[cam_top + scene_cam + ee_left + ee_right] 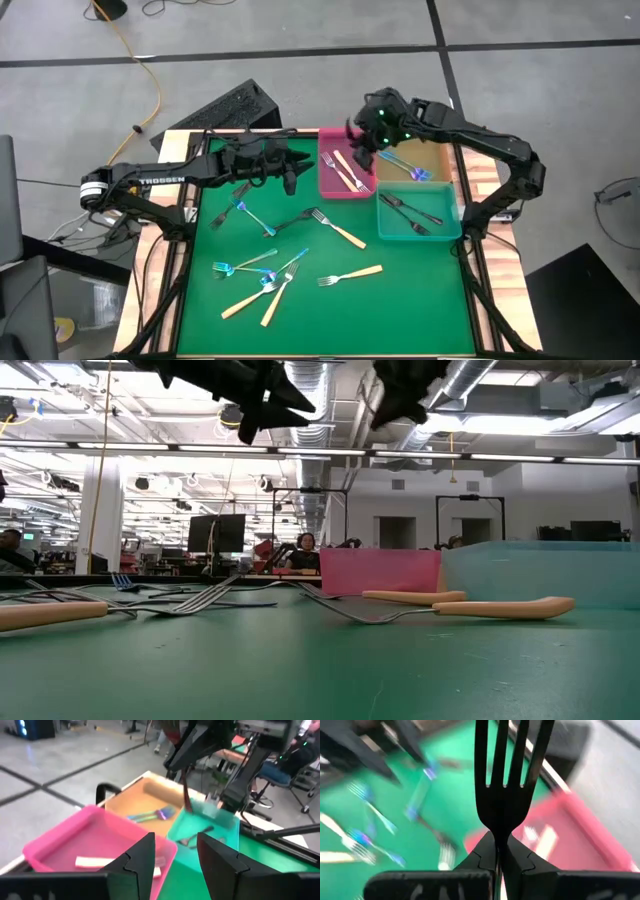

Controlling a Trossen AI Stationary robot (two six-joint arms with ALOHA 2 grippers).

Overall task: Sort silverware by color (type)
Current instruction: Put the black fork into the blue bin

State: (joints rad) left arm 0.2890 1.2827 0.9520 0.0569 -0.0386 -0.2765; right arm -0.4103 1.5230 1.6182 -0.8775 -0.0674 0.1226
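My right gripper (360, 140) hovers over the pink tray (330, 185), shut on a black fork (506, 780) whose tines stick out past the fingertips. My left gripper (175, 842) is open and empty, raised above the mat just left of the pink tray (60, 845). The pink tray holds tan-handled forks (345, 168), the tan tray holds blue forks (405, 165), and the teal tray holds black forks (410, 212). Several forks of all three kinds lie flat on the green mat (300, 320), among them a tan-handled fork (350, 275) and a blue fork (240, 210). My right gripper pinches the black fork between its two fingers at the neck just below the tines (496, 827). The fork lies along the fingers, tines pointing away from the wrist. The handle is hidden behind the fingers. The fork is lifted clear above the pink tray.
The three trays stand together at the mat's far right. Loose forks crowd the mat's middle and near left (265, 280). The wooden table rim (170, 150) frames the mat. In the low view a tan-handled fork (480, 605) lies close to the camera.
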